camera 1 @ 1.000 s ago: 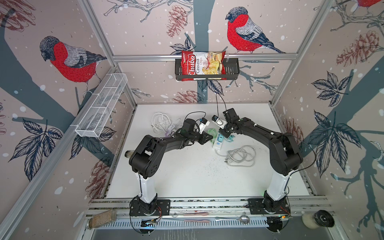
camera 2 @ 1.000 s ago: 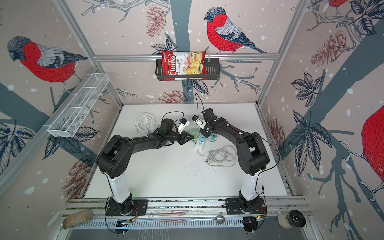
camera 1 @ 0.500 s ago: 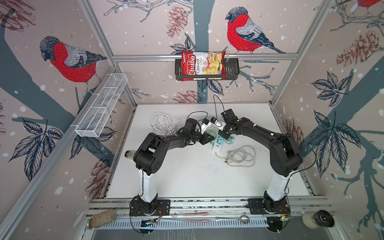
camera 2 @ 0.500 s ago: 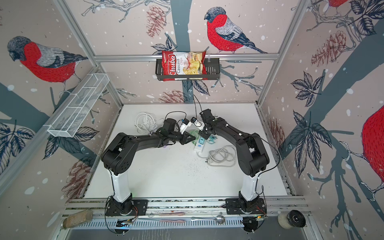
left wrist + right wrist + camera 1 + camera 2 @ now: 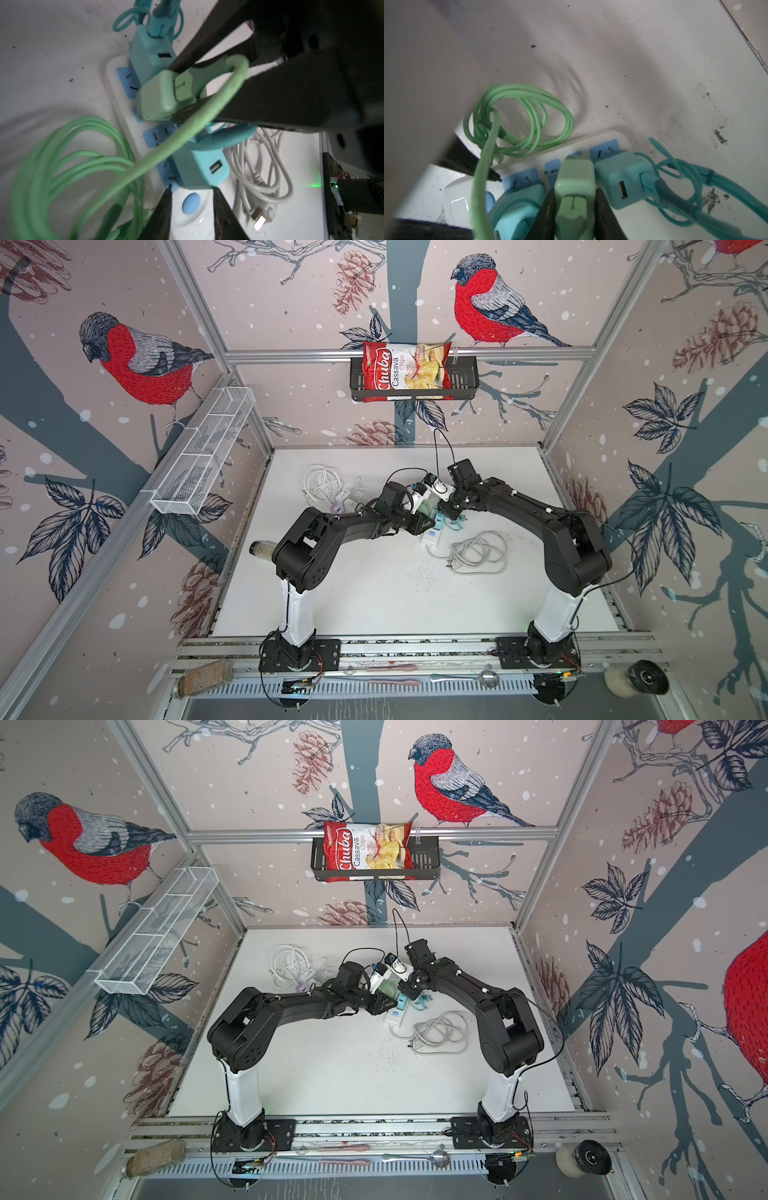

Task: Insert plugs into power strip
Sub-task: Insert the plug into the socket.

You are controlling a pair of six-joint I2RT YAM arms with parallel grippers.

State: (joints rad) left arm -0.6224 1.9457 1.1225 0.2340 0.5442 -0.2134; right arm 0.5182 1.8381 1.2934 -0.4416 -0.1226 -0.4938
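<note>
The white power strip (image 5: 116,97) (image 5: 430,538) has blue sockets. Two teal plugs (image 5: 199,166) (image 5: 148,56) stand in it, one near each end. Between them, my right gripper (image 5: 575,190) (image 5: 173,94) is shut on the mint green plug (image 5: 574,178) (image 5: 158,97), which is tilted with its base against the strip; its prongs are hidden. The plug's green cable (image 5: 525,118) loops beside the strip. My left gripper (image 5: 191,187) (image 5: 428,524) is open, its tips just short of the nearer teal plug and over the strip's blue button (image 5: 190,202).
The strip's long grey-white cord (image 5: 478,551) (image 5: 259,172) lies coiled to its right. A white cable coil (image 5: 322,485) lies at the back left. A small bottle (image 5: 262,548) rests at the table's left edge. Both arms meet over the strip.
My left arm has reached further right onto the strip, and its jaws have parted. The right arm has barely moved and keeps hold of the mint green plug.
</note>
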